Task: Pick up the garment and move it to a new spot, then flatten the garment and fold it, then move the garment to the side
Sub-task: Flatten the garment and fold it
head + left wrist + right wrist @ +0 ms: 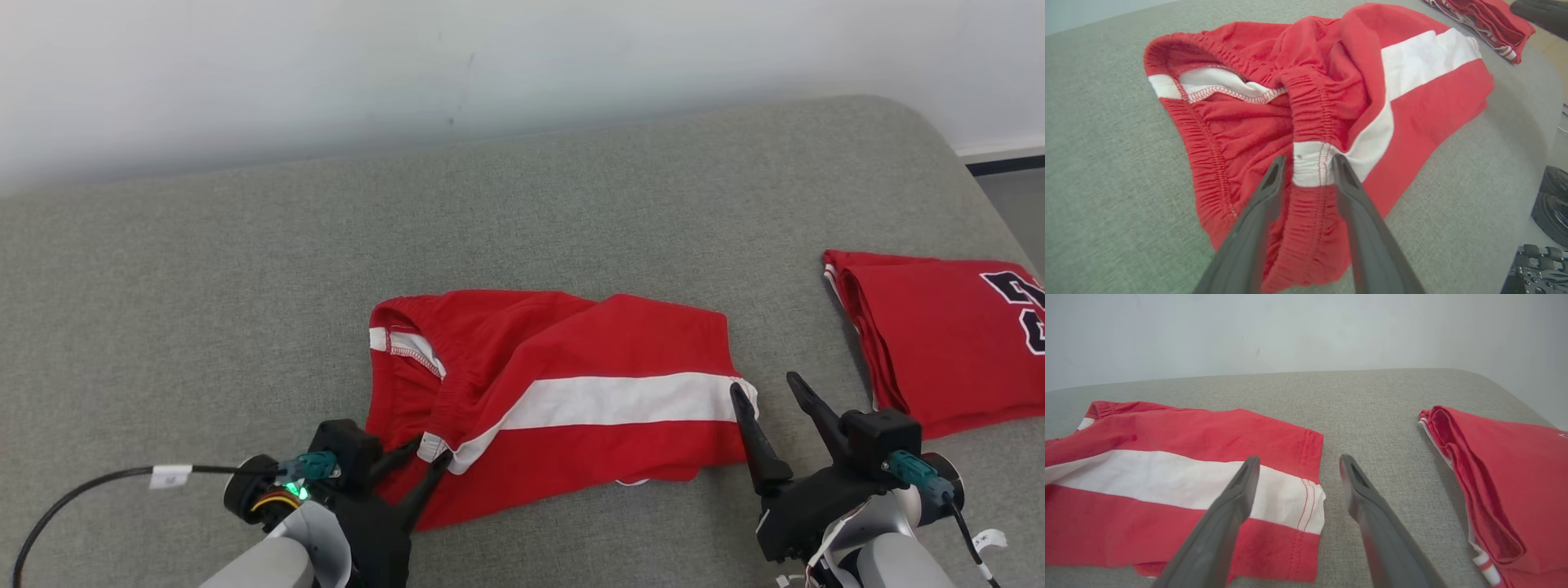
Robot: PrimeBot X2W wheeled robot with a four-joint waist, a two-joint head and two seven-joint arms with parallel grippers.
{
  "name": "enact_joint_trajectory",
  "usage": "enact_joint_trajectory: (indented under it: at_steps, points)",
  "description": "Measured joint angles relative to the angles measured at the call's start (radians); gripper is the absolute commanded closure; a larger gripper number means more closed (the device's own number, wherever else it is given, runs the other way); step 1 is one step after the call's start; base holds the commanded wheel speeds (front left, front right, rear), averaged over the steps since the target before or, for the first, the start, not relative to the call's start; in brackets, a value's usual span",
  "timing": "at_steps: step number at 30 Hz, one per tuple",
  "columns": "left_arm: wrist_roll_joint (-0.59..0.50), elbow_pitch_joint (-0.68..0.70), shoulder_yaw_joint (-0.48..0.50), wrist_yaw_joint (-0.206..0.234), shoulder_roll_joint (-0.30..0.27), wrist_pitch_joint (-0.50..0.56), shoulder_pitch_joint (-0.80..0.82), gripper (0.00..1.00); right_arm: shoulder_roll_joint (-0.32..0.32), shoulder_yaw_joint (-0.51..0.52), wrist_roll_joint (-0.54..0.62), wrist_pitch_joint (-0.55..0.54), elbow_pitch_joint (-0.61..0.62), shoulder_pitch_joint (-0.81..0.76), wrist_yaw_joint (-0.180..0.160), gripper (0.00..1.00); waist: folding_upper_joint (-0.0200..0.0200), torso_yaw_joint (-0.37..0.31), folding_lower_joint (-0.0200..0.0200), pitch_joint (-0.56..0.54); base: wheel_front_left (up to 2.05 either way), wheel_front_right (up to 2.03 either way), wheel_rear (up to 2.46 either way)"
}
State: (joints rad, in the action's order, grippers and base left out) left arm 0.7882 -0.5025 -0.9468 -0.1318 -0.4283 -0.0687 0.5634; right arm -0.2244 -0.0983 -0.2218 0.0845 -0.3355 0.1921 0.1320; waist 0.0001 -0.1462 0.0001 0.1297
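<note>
Garment (571, 392), red shorts with a white stripe, approached at its near edge. Left gripper (431, 451): partly open astride the waistband, firm hold uncertain. Right gripper (763, 384): spread wide, empty, by the leg hem. Beyond, lies rumpled on the grey cushioned surface (245, 286), waistband bunched. Farther right, folded red jersey (939, 343). Likely flattening now; folding and moving aside still to do.

Plain white wall (490, 65) behind a grey fabric-covered surface (571, 204); even light.

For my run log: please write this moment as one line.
left pincer: astride shorts waistband, grip unclear | right pincer: open over hem | folded jersey: apart, right
</note>
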Motion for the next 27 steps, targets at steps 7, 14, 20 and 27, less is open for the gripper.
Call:
enact_joint_trajectory:
  at_steps: [7,14,20,27]
  points:
    - [0.062,0.010,-0.088,0.000,-0.032,0.003,0.058,1.00,0.003,-0.006,-0.005,0.008,-0.012,0.014,0.000,0.00,0.0000,0.000,0.0000,0.017,0.00,0.00,0.00]
    - [0.058,-0.007,-0.119,0.000,-0.031,-0.060,0.056,1.00,-0.003,0.013,-0.028,-0.067,-0.037,0.042,0.000,0.00,0.0000,0.011,-0.0001,0.032,0.00,0.00,0.00]
    - [0.050,0.000,-0.131,0.028,-0.010,-0.097,0.013,1.00,-0.006,0.083,-0.045,-0.244,-0.070,0.087,0.000,0.00,0.0000,0.034,-0.0001,0.047,0.00,0.00,0.00]
    - [0.049,0.005,-0.138,0.035,0.000,-0.098,0.010,1.00,0.015,0.092,-0.027,-0.359,-0.059,0.092,0.000,0.00,0.0000,0.057,0.0000,0.058,0.00,0.00,0.00]
